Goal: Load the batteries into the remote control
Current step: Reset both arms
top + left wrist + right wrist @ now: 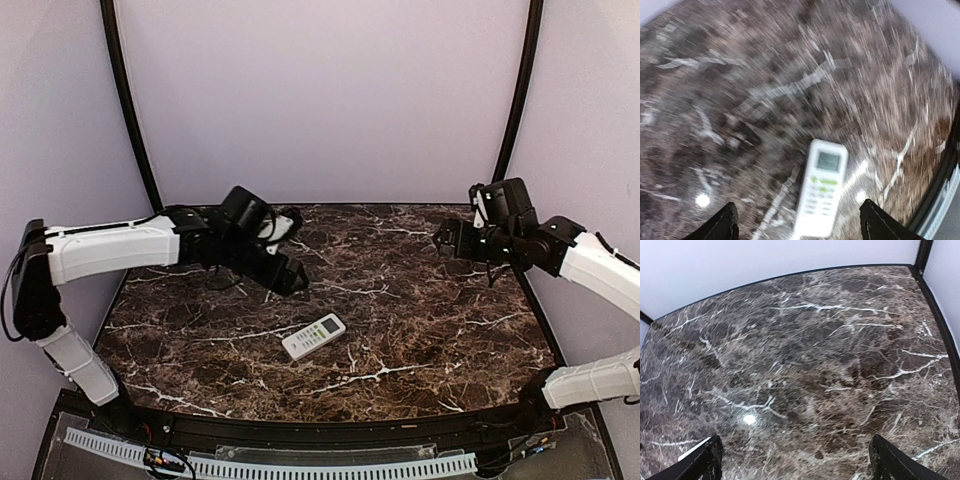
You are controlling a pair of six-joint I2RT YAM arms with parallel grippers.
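Observation:
The white remote control point(313, 336) lies face up on the marble table point(420, 320), near the middle front, with its greyish display toward the back right. In the left wrist view the remote point(821, 187) sits below and between my open left fingers, blurred. My left gripper point(290, 275) hovers just behind and left of it, open and empty point(797, 222). My right gripper point(445, 240) is open and empty at the back right, above bare marble point(796, 460). No batteries show in any view.
A sliver of something white point(694, 449) shows beside my right gripper's left finger; I cannot tell what it is. Black rails point(520, 90) and lilac walls close in the table. Cables lie behind the left wrist point(285, 222).

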